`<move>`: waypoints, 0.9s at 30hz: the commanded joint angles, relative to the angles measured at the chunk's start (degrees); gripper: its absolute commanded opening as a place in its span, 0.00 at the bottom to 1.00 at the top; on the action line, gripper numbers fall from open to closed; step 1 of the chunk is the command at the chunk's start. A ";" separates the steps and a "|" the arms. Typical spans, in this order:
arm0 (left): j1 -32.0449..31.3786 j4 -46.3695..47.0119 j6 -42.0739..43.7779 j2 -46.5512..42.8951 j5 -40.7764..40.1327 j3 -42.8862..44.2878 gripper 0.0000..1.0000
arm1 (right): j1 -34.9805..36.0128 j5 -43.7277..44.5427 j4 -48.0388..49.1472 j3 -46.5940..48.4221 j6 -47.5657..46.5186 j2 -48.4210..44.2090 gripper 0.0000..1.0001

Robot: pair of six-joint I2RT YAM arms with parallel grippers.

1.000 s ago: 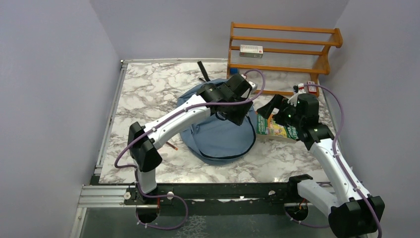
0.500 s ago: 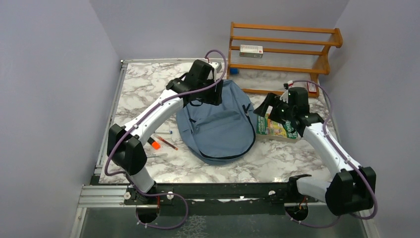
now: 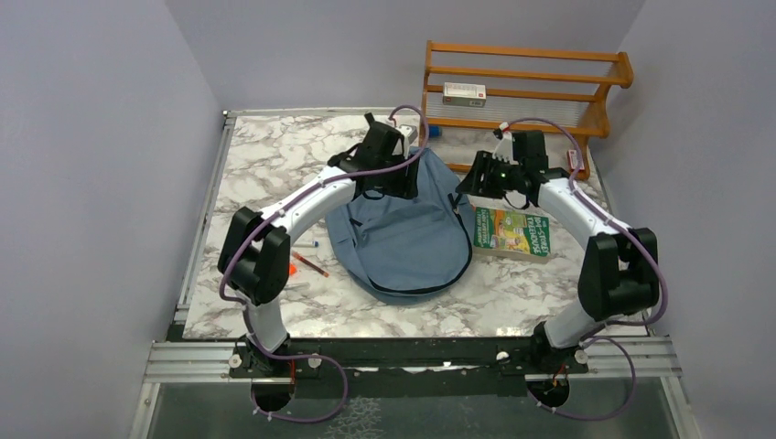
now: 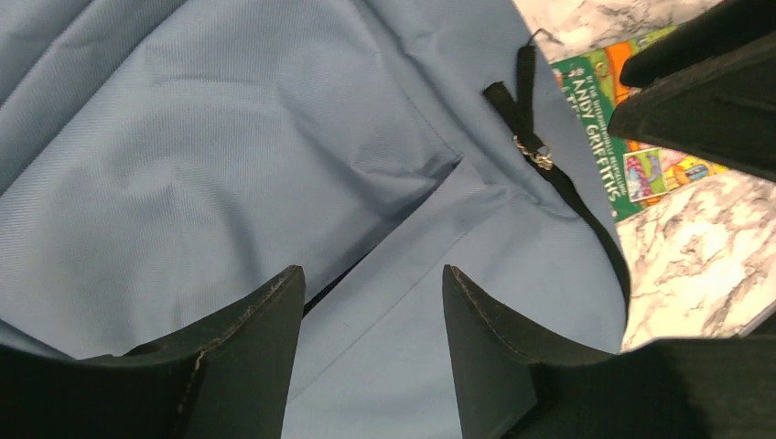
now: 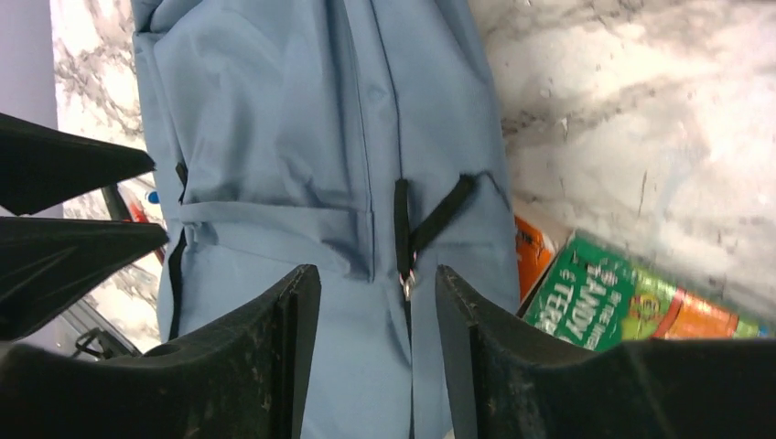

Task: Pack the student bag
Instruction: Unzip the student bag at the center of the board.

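The bag [image 3: 407, 240] is lying mid-table [image 3: 274, 165], its long axis running 12 to 6. Its far end is being flanked by the left gripper [image 4: 371, 274] at 11 and the right gripper [image 5: 375, 274] at 1, both gaping and empty. The zipper pull [image 5: 401, 229] is lying nearest the right one.

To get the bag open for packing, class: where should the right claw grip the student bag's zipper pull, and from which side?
Pinch the black zipper pull tabs near their metal ring, probably at a slant from the right with the right claw: they lie flat and thin on the student bag, so straddle their narrow width.
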 commanded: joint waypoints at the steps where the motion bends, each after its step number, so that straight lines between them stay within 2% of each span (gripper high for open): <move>1: 0.38 4.14 -0.93 2.08 1.77 -1.74 0.57 | 0.86 -4.86 0.41 6.06 -4.65 5.38 0.52; 9: 0.40 5.69 -0.32 4.56 1.60 -4.13 0.57 | 3.01 -4.59 -3.10 14.01 -7.36 15.08 0.39; 16: 0.40 6.99 -0.58 5.51 2.20 -6.06 0.57 | 4.26 -1.61 -4.98 15.19 -8.06 18.68 0.38; 27: 0.40 7.12 -0.33 6.31 2.40 -6.26 0.56 | 5.32 4.08 -5.66 14.54 -8.66 19.55 0.39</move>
